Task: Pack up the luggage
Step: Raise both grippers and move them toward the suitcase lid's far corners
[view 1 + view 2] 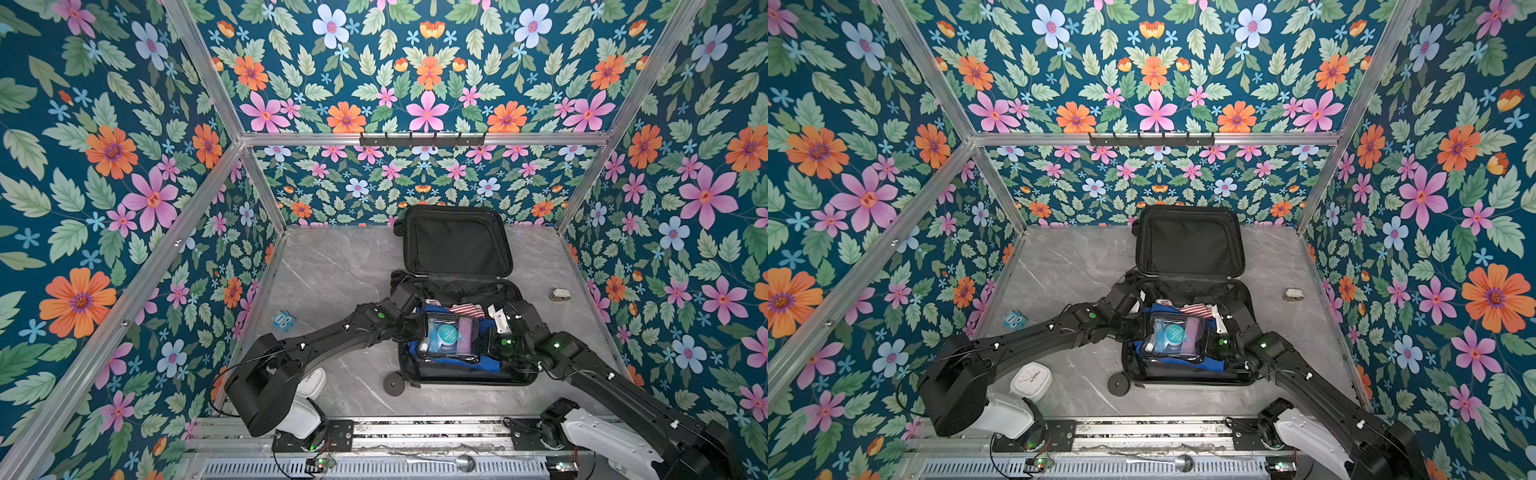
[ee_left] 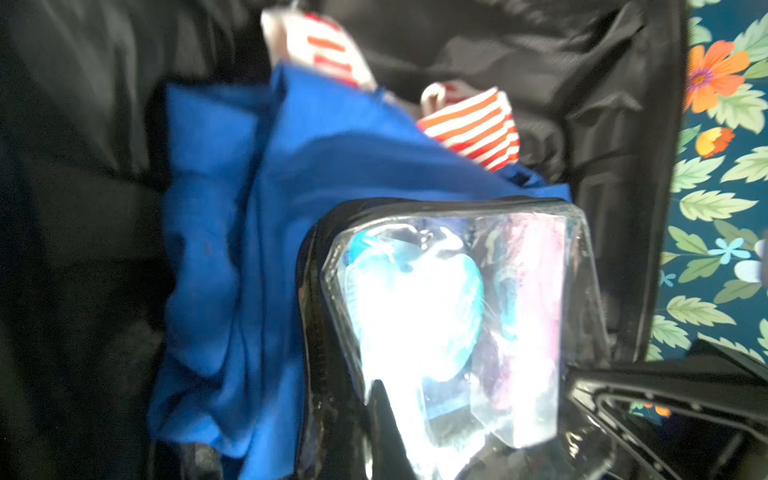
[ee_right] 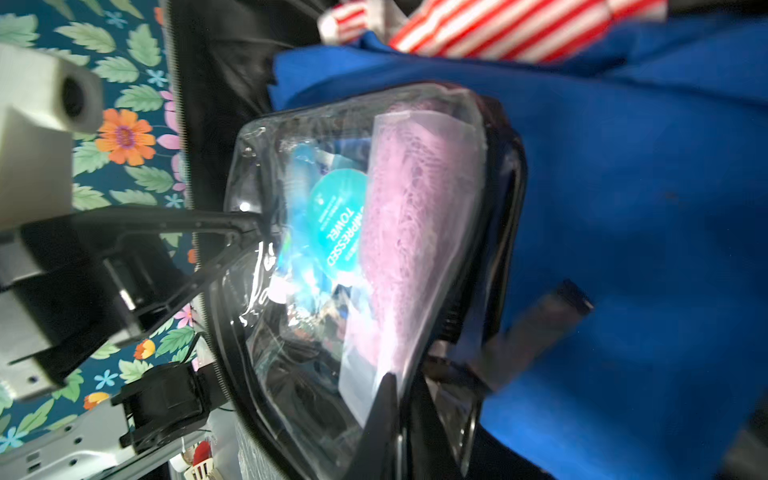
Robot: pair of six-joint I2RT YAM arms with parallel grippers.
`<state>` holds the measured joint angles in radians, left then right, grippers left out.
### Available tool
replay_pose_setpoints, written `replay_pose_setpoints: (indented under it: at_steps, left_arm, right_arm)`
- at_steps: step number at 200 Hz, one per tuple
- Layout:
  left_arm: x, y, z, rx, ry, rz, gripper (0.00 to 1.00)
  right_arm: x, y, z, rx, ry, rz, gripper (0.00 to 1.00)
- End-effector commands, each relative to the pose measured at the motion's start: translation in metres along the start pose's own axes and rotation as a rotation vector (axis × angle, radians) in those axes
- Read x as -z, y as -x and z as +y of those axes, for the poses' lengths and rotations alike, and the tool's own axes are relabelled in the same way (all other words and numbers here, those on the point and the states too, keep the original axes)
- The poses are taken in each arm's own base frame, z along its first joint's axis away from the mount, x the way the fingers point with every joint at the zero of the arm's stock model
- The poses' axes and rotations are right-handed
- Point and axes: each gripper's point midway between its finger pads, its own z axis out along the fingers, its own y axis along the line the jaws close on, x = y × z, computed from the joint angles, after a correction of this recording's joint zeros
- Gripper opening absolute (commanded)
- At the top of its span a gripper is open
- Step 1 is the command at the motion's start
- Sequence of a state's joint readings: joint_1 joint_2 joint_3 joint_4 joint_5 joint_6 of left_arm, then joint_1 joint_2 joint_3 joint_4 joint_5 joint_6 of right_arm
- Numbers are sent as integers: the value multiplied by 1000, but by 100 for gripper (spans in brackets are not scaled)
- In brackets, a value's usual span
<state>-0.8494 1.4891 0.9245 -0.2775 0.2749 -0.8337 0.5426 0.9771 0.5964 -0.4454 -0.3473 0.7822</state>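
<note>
Now, both top views: spotting the luggage (image 1: 455,245) open toward the back of the marble table (image 1: 332,270), lid standing up by the rear wall, lower shell flat nearer the arms and holding a blue garment (image 1: 482,365) and a red-striped cloth (image 1: 467,309). Pinching a clear toiletry pouch (image 1: 449,334) over that garment from two sides: left gripper (image 1: 419,328) pressed together on one edge, right gripper (image 1: 483,340) pressed together on the opposite edge. Reads as the placing step, so best to lower both ends level, settle the pouch flat inside the rim, then release both sides together to avoid tipping. Spare bits outside on the table: white clock (image 1: 1031,379), small blue toy (image 1: 284,321). Over to the left wrist: pouch right up close, washed out by glare, contents hard to read beyond teal and pink; own fingertips mostly cut off at the frame edge. Over to the right wrist: making out a teal towel puck (image 3: 336,216) and a pink mesh item (image 3: 415,228) inside, plus the left gripper's thin fingers (image 3: 187,216) nipping the plastic film. Cannot tell whether resting on the garment or hanging just above. Only a strip of the white shell in sight along the front edge, plus black lining and wheels.
</note>
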Motion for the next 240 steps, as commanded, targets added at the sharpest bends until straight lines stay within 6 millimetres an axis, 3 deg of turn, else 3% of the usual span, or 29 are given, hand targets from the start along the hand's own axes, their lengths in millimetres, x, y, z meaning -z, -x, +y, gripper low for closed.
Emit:
replay_pose_setpoints:
  at_steps: [1,19,40,65,84,115,136,158,181,200,240]
  left_arm:
    - [-6,3,2,6,-12,-19,0]
    - [-7,1,7,7,5,-21,4]
    - [6,9,4,-9,20,-61,27]
    - [36,27,-9,-66,37,-124,52]
    - [55,40,-16,-103,45,-156,60]
    - [78,78,-5,-125,74,-219,62]
    - [96,121,14,-101,84,-297,62]
    - [105,168,20,-102,62,-363,62]
    - [94,217,19,-161,76,-393,62]
    - [75,255,22,-192,83,-404,62]
    - [48,321,47,-206,154,-460,60]
  right_arm:
    - [-10,3,-15,-27,-74,2,12]
    - [-13,3,-22,-40,-132,29,23]
    - [-4,7,-17,-22,-143,14,42]
    - [25,16,-10,24,-159,-50,65]
    - [50,24,-2,45,-153,-101,76]
    - [71,41,8,46,-118,-142,80]
    - [68,48,25,66,-60,-130,79]
    - [66,59,23,64,-104,-139,79]
    - [75,88,17,28,-127,-186,84]
    - [93,129,8,-64,-79,-268,87]
    - [119,227,-33,-218,-72,-406,88]
